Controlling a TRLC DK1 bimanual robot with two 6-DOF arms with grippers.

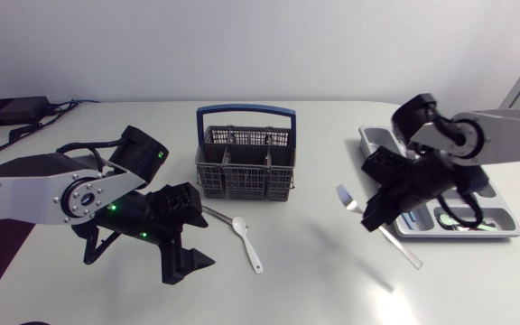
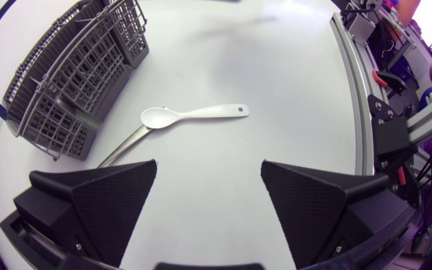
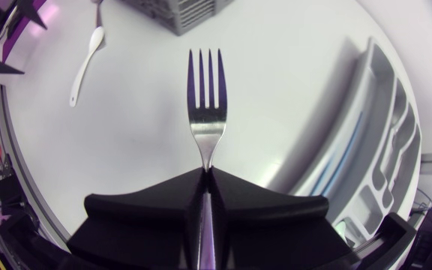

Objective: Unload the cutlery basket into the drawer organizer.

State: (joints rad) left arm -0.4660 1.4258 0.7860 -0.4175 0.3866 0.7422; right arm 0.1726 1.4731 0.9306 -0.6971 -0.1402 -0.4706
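Note:
My right gripper (image 1: 375, 217) is shut on a metal fork (image 1: 345, 198), held just above the table between the grey cutlery basket (image 1: 245, 164) and the grey drawer organizer (image 1: 504, 219). In the right wrist view the fork (image 3: 207, 97) sticks out straight ahead of the gripper (image 3: 205, 178), tines forward. My left gripper (image 1: 186, 251) hangs open over the table in front of the basket. Ahead of it (image 2: 208, 187) lie a white spoon (image 2: 193, 115) and a metal utensil handle (image 2: 123, 145) partly under the spoon's bowl.
The basket has a blue handle (image 1: 246, 112) and stands mid-table. The organizer (image 3: 385, 142) lies beside the fork, with some cutlery in its compartments. A black box and cables (image 1: 12, 110) sit at the far left corner.

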